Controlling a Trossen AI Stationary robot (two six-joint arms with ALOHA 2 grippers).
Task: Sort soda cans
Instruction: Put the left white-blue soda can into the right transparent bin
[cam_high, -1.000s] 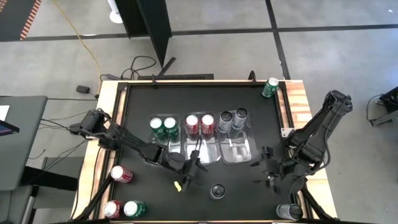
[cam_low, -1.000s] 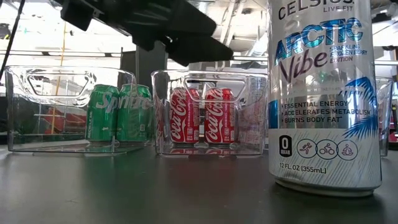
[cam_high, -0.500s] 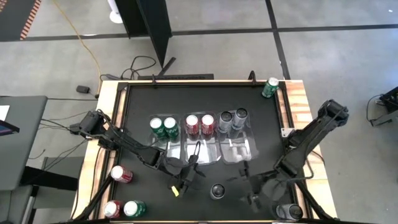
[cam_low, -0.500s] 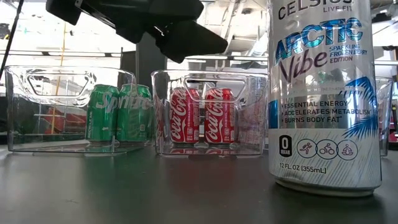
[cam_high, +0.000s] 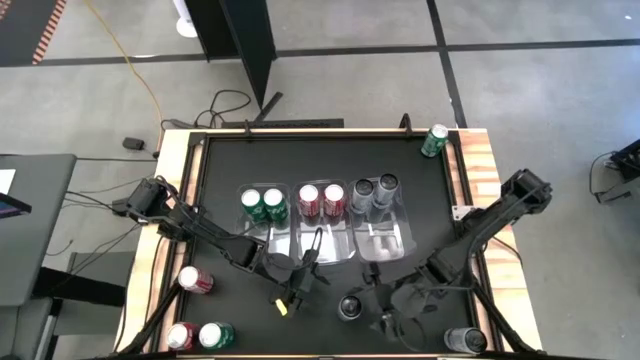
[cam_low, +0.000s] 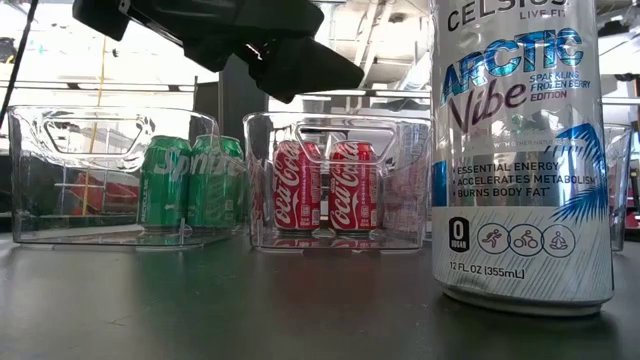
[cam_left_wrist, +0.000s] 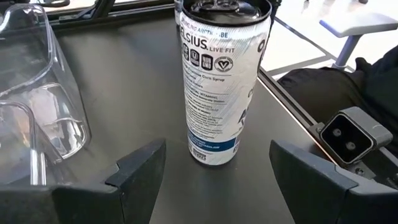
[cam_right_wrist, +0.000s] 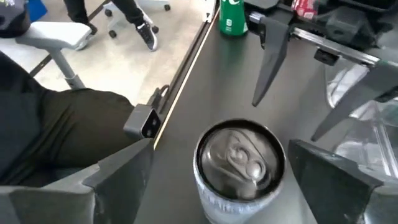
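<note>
A tall silver soda can (cam_high: 350, 307) stands upright on the black table near its front edge. In the left wrist view the silver can (cam_left_wrist: 221, 81) stands just ahead of my open left gripper (cam_left_wrist: 217, 180). My left gripper (cam_high: 292, 285) is to the can's left. From the right, my right gripper (cam_high: 374, 304) is open. Its fingers stand on either side of the can's top (cam_right_wrist: 239, 155) without touching it. Two green cans (cam_high: 262, 204), two red cans (cam_high: 320, 199) and two silver cans (cam_high: 375, 189) stand in three clear trays.
Loose cans stand around the table's rim: a green one (cam_high: 435, 140) at the far right corner, a red one (cam_high: 195, 280) at the left edge, a red (cam_high: 180, 335) and a green one (cam_high: 215, 335) at the near left, a silver one (cam_high: 462, 340) at the near right.
My right gripper has swept from the table's near right toward the left along the front edge, sinking a little and rolling, and now stands at the silver can. The can and the cans in the trays have stayed put.
</note>
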